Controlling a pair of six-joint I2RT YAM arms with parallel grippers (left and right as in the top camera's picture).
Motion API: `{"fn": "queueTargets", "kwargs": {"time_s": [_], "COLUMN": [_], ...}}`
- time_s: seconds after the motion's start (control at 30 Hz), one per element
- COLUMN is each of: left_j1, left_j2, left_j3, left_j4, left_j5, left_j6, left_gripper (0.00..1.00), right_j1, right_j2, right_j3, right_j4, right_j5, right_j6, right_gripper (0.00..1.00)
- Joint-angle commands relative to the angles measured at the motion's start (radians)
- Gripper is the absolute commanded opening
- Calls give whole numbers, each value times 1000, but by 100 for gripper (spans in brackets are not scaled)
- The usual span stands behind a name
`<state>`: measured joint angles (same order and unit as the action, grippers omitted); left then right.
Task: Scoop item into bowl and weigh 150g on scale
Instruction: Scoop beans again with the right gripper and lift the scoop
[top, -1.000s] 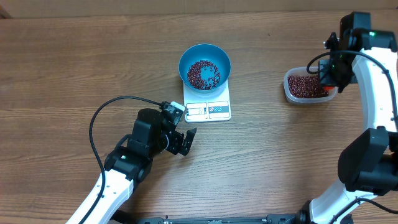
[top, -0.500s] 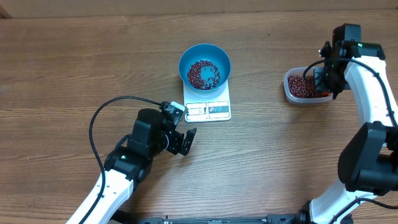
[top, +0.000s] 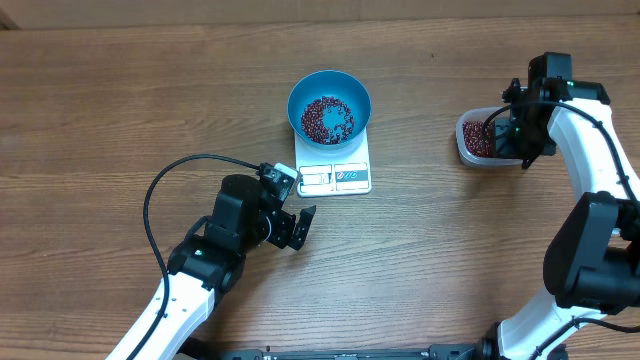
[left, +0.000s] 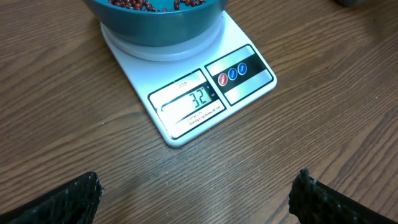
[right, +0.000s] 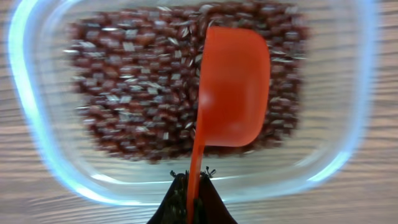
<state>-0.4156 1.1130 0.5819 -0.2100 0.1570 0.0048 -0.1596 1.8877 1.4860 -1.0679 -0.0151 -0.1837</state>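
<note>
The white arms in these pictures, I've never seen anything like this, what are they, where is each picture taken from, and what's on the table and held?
They are two robot arms, each ending in a two-finger gripper. One picture looks down on the table; the other two come from wrist cameras. A blue bowl holding red-brown beans sits on a white scale reading 32. By the right arm, a clear tub holds more. The left gripper is open and empty, near the scale. The right gripper is shut on the handle of an orange scoop, over the tub.
</note>
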Motion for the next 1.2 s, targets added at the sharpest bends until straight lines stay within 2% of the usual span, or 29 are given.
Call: {"fn": "queueTargets", "kwargs": {"time_s": [0.0, 0.27, 0.5, 0.73, 1.17], "left_j1": [-4, -4, -4, -4, -4], "left_j2": [-2, -2, -2, -2, -2], "left_j3": [4, 4, 4, 4, 4], "left_j4": [1, 1, 1, 1, 2], "left_j5": [12, 12, 12, 12, 12], "left_j6": [-9, -8, -8, -9, -9], "left_gripper": [100, 100, 100, 100, 100], "right_j1": [0, -5, -75, -159, -190], "right_j2": [-23, -23, -23, -23, -22], "right_j3": [-8, -8, -8, -20, -119], "right_j4": [2, 1, -12, -25, 83], "right_j5": [-146, -202, -352, -421, -537], "right_j6": [3, 79, 78, 47, 84], "right_gripper": [4, 4, 4, 4, 4]}}
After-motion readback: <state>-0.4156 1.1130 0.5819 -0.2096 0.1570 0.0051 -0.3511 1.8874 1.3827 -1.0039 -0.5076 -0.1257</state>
